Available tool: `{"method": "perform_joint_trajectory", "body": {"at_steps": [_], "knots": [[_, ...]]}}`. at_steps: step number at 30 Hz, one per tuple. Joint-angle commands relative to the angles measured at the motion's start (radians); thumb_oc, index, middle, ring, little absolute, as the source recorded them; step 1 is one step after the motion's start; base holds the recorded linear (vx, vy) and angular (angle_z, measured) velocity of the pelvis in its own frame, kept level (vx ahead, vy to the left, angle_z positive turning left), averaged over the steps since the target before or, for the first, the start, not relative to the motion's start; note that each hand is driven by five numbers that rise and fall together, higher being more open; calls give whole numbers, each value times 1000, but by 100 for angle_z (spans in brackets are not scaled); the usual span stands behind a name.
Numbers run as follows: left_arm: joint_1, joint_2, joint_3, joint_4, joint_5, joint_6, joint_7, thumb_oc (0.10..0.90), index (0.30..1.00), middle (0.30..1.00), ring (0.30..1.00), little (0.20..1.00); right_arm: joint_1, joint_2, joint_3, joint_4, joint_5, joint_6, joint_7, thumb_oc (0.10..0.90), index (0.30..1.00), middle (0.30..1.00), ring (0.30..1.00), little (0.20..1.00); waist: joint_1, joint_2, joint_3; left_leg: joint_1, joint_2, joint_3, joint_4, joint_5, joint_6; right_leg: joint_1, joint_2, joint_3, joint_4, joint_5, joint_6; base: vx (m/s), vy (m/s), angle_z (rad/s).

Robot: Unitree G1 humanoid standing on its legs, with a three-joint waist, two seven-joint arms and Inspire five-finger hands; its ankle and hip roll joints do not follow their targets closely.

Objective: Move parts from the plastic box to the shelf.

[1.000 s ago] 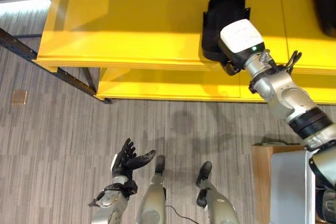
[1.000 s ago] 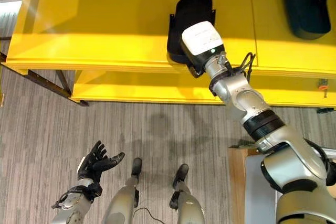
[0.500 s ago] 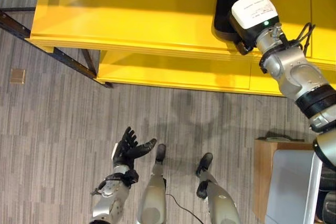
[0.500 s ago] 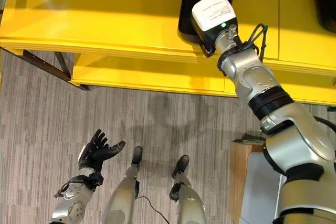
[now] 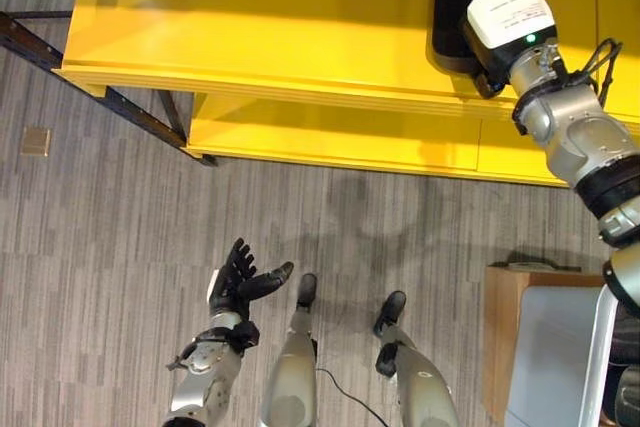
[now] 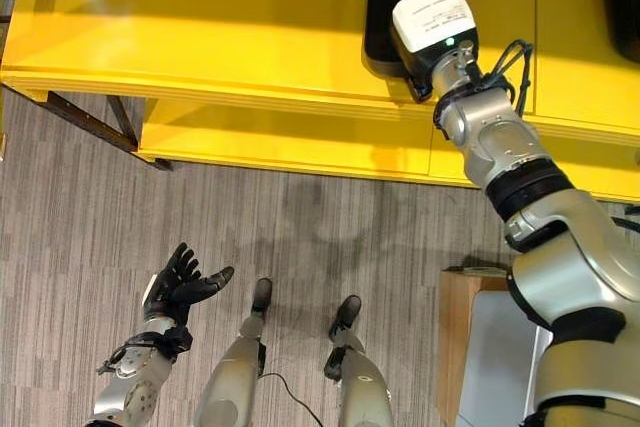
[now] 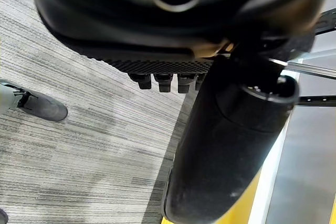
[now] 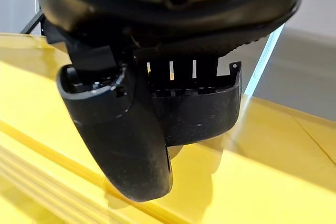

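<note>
Yellow shelf (image 5: 270, 37) across twelve o'clock, above grey floor (image 5: 120, 247). Plastic box (image 5: 560, 367) at five o'clock. Black part (image 8: 202, 111) lying on the shelf at one o'clock, grasped by the right hand (image 8: 136, 135), thumb and fingers wrapped round its rim. Left hand (image 5: 240, 282) at seven o'clock, fingers released, spread, empty.

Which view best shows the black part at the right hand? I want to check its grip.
The right wrist view: the black part sits close-up against the right hand over the yellow shelf. Both eye views show it half hidden behind the wrist.
</note>
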Motion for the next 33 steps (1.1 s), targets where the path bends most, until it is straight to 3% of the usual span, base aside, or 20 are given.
{"method": "perform_joint_trajectory", "body": {"at_steps": [1, 10, 33], "knots": [[6, 62, -36, -94, -12, -90, -1, 900, 1000, 1000, 1000, 1000, -214, -95, 80, 24, -6, 34, -71, 400, 300, 300, 300, 300, 19, 0, -51, 132, 146, 6, -44, -15, -57, -43, -97, 17, 152, -68, 88, 0, 0, 0], [8, 66, -37, -94, -20, -97, -3, 900, 1000, 1000, 1000, 1000, -266, -94, 146, 104, -52, 43, -75, 400, 300, 300, 300, 300, 32, 8, -49, 122, 152, 0, -44, 3, -65, -45, -93, 12, 154, -73, 87, 0, 0, 0], [12, 83, -41, -107, -34, -111, -5, 900, 1000, 1000, 1000, 1000, -364, -112, 167, 234, 32, 59, -130, 400, 300, 300, 300, 300, 76, 37, -41, 52, 164, -46, -50, 73, -86, -93, -101, -29, 177, -76, 85, 3, -5, 5]]}}
